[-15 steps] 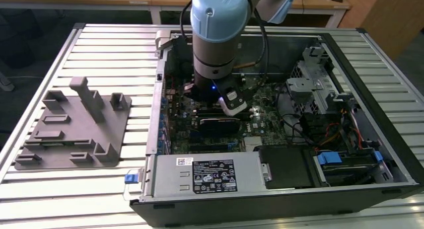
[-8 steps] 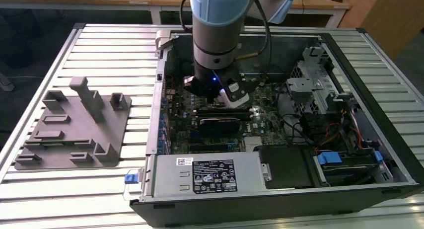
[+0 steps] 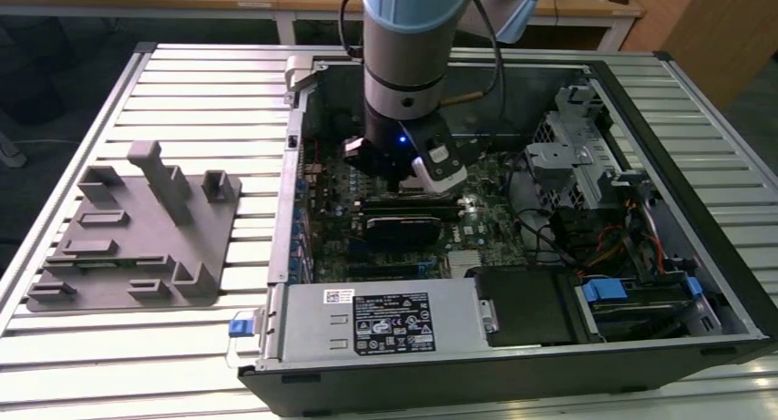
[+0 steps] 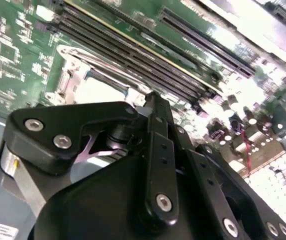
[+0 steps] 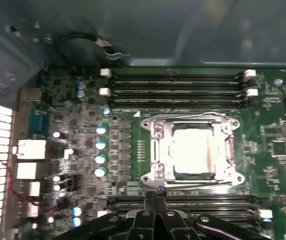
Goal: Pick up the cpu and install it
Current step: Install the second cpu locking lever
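inside the open computer case [image 3: 632, 283] on your slatted bench [image 3: 182, 83], the arm reaches down over the green motherboard [image 5: 278, 165], and the hand [image 5: 155, 192] hangs just above the board near the socket. its fingers [image 4: 155, 130] are pressed together with nothing between them, so you are looking at a narrow, empty hand. in the first wrist view the cpu [image 5: 193, 152] sits flat in the metal socket frame [image 5: 155, 150], its pale silver top facing up, with memory slots [image 5: 178, 85] running along both long sides of the frame. the fingertips point at the edge of that frame, just beside the cpu and apart from it. out on the bench toward the exterior view's left, the grey plastic fixture [image 3: 134, 238] lies close beside the case.
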Robot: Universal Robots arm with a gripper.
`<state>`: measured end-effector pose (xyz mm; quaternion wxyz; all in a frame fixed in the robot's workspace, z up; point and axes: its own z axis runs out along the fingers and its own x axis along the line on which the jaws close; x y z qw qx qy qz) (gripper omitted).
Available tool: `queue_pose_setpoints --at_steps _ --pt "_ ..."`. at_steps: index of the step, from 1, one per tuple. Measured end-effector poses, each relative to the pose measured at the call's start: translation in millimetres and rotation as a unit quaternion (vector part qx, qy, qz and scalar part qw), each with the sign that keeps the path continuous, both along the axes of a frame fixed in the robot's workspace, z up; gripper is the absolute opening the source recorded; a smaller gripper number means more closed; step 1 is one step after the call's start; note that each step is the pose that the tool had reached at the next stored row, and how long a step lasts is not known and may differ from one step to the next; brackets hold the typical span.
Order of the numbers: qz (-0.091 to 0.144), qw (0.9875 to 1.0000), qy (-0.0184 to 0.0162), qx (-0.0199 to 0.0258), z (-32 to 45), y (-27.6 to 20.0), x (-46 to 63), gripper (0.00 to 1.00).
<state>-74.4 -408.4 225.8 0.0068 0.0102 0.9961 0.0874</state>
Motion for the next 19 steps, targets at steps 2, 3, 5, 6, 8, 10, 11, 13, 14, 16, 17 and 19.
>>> queue_pose_setpoints --at_steps 2,3,5,6,8,10,11,13,14,16,17,19 --pt "0.0 1.0 0.0 -0.0008 0.0 1.5 6.1 0.11" --pt "0.0 1.0 0.0 -0.0012 0.0 2.4 9.0 0.11" --pt "0.0 1.0 0.0 -0.0017 -0.1 4.7 14.7 0.11" --pt "0.0 1.0 0.0001 -0.0021 -0.2 6.0 17.3 0.11" --pt "0.0 1.0 0.0001 -0.0033 -0.3 9.9 21.5 0.11" --pt "0.0 1.0 0.0001 -0.0049 -0.5 15.6 24.5 0.11" --pt "0.0 1.0 0.0001 -0.0057 -0.6 18.4 26.0 0.11" --pt "0.0 1.0 0.0001 -0.0076 -0.7 24.0 28.8 0.11" --pt "0.0 1.0 0.0001 -0.0087 -0.8 26.6 30.4 0.11" --pt "0.0 0.9999 0.0001 -0.0107 -1.0 30.9 34.0 0.11" --pt "0.0 0.9999 0.0001 -0.0119 -0.9 32.7 35.9 0.11" --pt "0.0 0.9999 0.0002 -0.0132 -1.0 34.7 38.3 0.11"
